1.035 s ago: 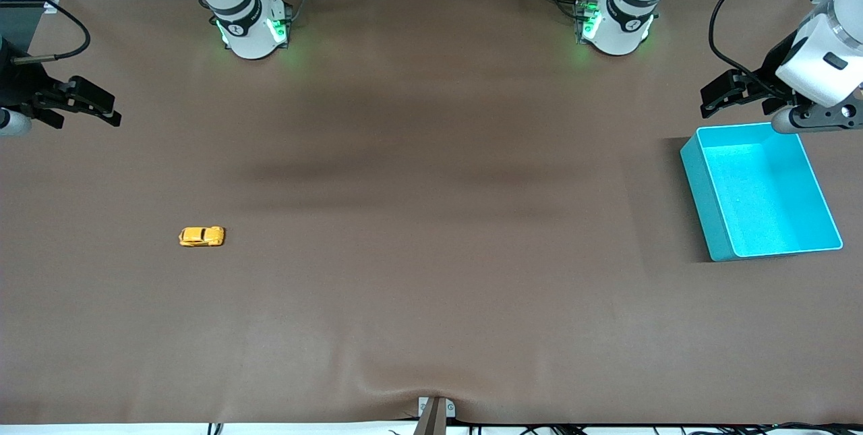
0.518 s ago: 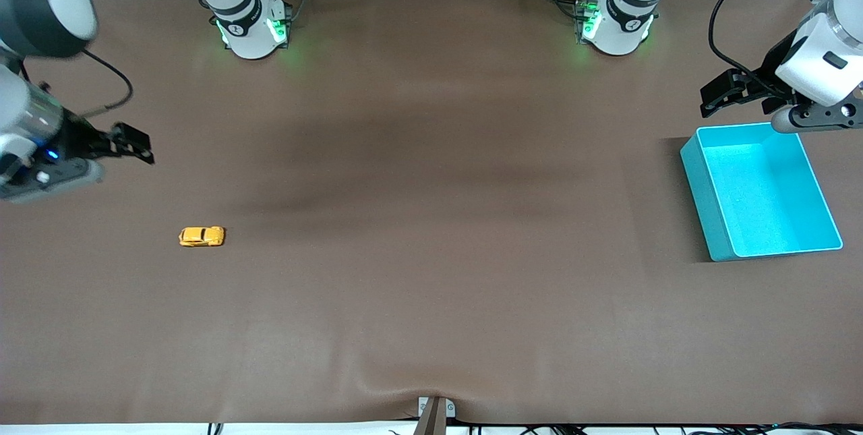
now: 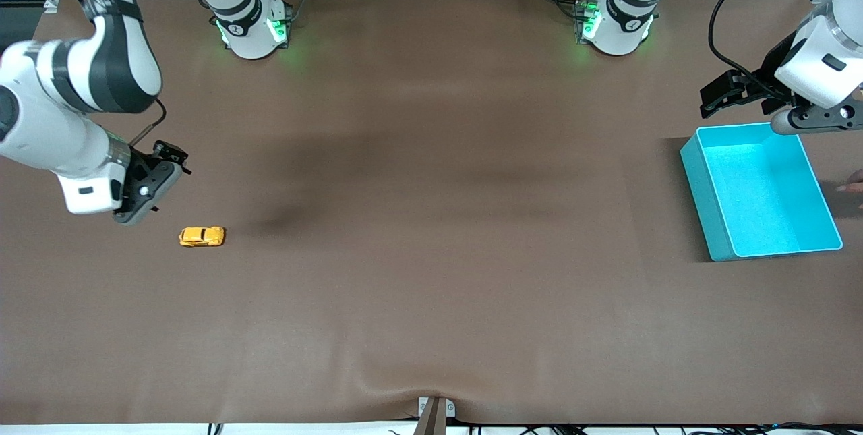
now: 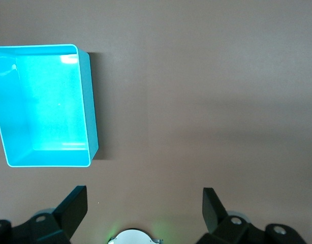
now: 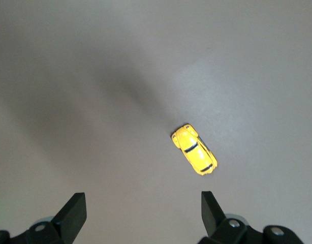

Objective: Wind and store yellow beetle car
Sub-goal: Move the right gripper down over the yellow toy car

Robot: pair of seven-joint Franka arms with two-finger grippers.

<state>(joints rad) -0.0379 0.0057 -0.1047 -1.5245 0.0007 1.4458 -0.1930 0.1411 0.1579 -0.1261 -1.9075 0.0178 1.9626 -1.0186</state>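
Table: brown mat, flat apart from a small ridge at the middle of the edge nearest the front camera.
Turquoise bin: empty, near the table edge at the left arm's end; nothing lies between it and the car.
Right gripper: in the air over the mat at the right arm's end, just short of the car; fingers spread wide, nothing held.
Left gripper: waits over the mat beside the bin's corner; fingers wide apart, empty.
Yellow beetle car: on its wheels, alone, toward the right arm's end, well clear of every edge.
Object at the frame edge by the bin: possibly a fingertip; too little shows to say.
Step in hand (judgement): approach for pickup.
Advice: centre the fingers over the car, turn the wrist to span its narrow sides, descend squarely; a small rounded body could roll or squirt out.
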